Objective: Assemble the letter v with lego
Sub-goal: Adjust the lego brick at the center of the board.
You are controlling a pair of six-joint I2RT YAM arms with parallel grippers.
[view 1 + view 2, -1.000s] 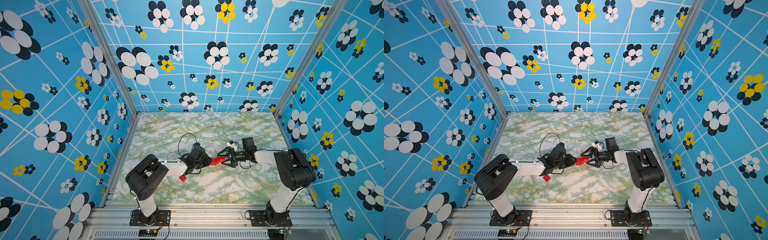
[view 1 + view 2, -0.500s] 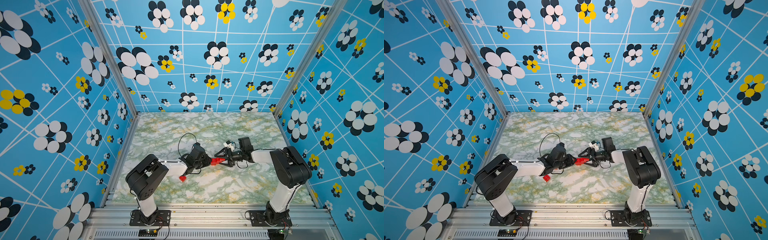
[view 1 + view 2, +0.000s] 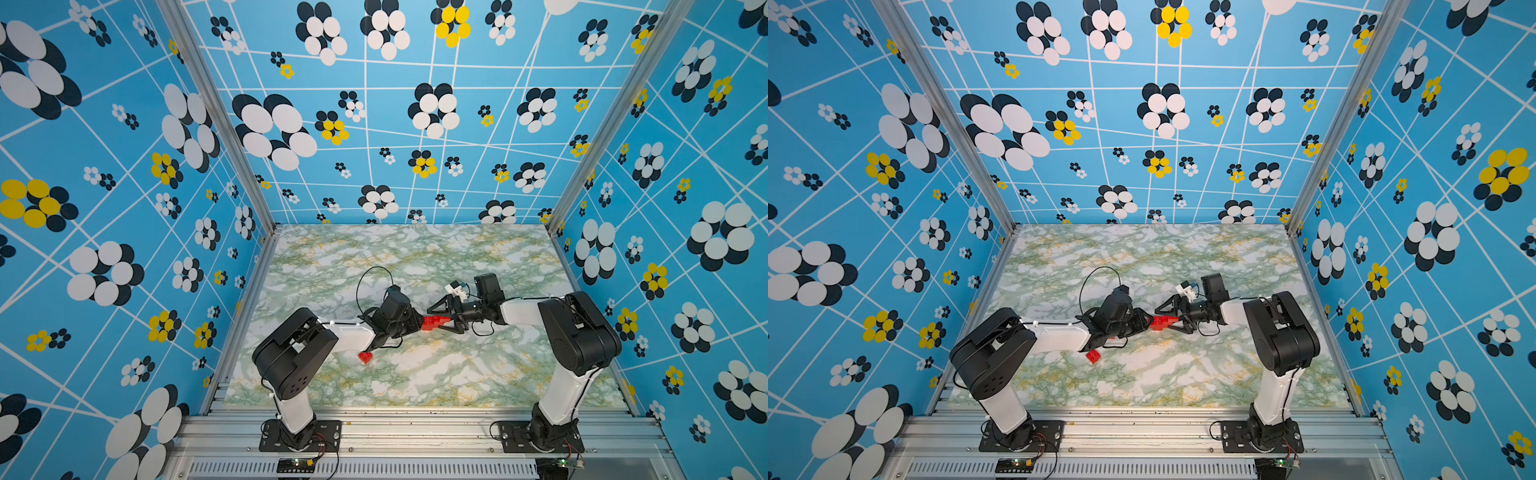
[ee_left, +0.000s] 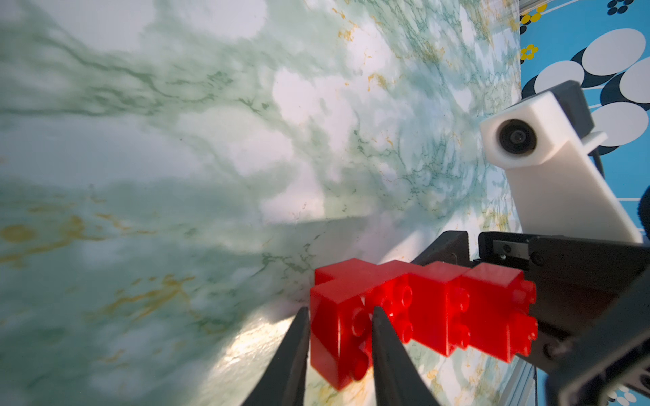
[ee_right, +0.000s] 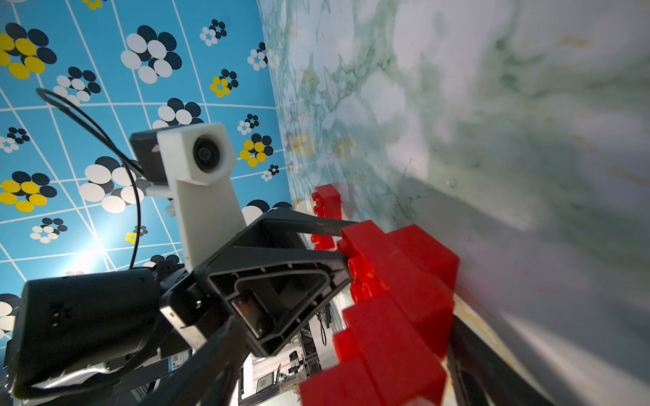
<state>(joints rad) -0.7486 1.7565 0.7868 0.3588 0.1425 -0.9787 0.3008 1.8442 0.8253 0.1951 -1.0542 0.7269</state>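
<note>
A stepped cluster of red lego (image 3: 434,322) (image 3: 1163,322) hangs just above the marble table, mid-table, between the two arms. My left gripper (image 4: 339,311) (image 3: 417,324) is shut on the end brick of the cluster (image 4: 439,305). My right gripper (image 5: 346,318) (image 3: 437,321) is open, its fingers straddling the other end of the cluster (image 5: 397,281), which lies close against one finger. The bricks form a single staircase run; a whole letter v is not in view. One loose red lego brick (image 3: 365,356) (image 3: 1093,356) lies on the table by the left forearm.
The green-veined marble table (image 3: 415,257) is boxed in by blue flowered walls on three sides. An aluminium rail (image 3: 415,428) with both arm bases runs along the front edge. A black cable (image 3: 370,274) loops above the left wrist.
My right gripper has slid left toward the left gripper, so the cluster's free end now sits between its fingers. The left gripper and its bricks have stayed put.
</note>
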